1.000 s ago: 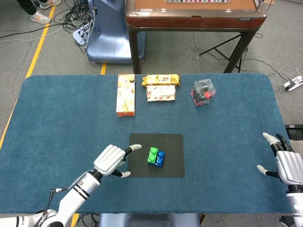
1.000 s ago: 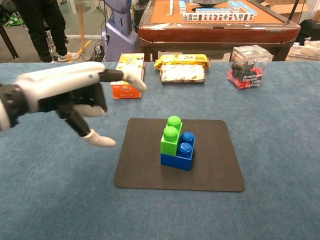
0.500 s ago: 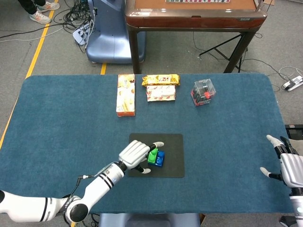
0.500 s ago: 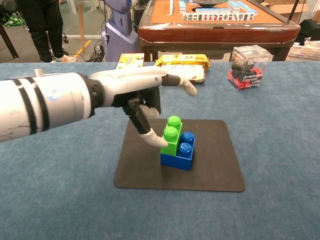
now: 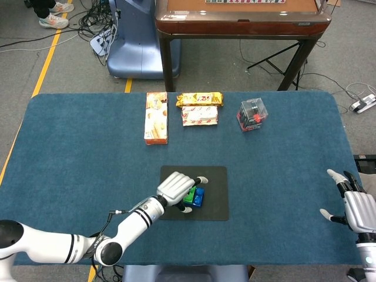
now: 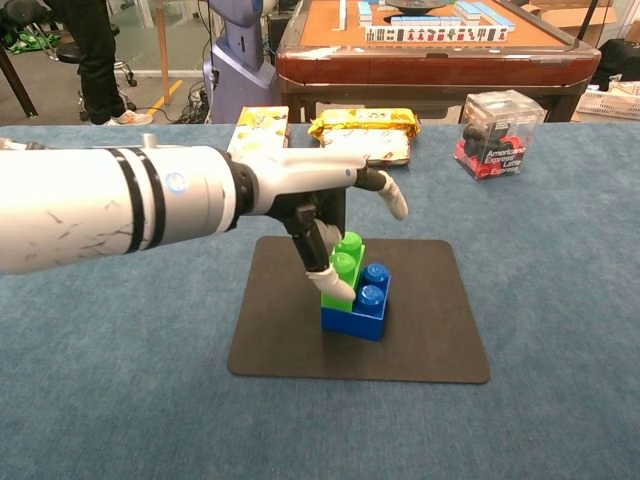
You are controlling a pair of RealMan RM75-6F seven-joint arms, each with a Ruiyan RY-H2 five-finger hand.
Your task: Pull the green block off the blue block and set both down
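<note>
A green block (image 6: 343,268) is stacked on the left half of a blue block (image 6: 364,308), both on a black mat (image 6: 420,345). My left hand (image 6: 318,205) reaches over the stack from the left. Its thumb is just off the green block's near left side, and its other fingers (image 6: 385,193) stretch out above and behind the block, apart from it. In the head view the left hand (image 5: 178,186) covers most of the green block (image 5: 188,197), with the blue block (image 5: 200,198) showing beside it. My right hand (image 5: 357,207) hovers open at the table's right edge, holding nothing.
An orange snack box (image 5: 156,117), yellow-and-white snack packs (image 5: 200,107) and a clear box with red contents (image 5: 252,113) lie across the far side of the blue table (image 5: 282,158). A wooden mahjong table (image 6: 420,50) stands beyond.
My left hand has moved right from beside the mat over the stack, and its thumb is now close to the green block. The blocks and the right hand have hardly moved.
</note>
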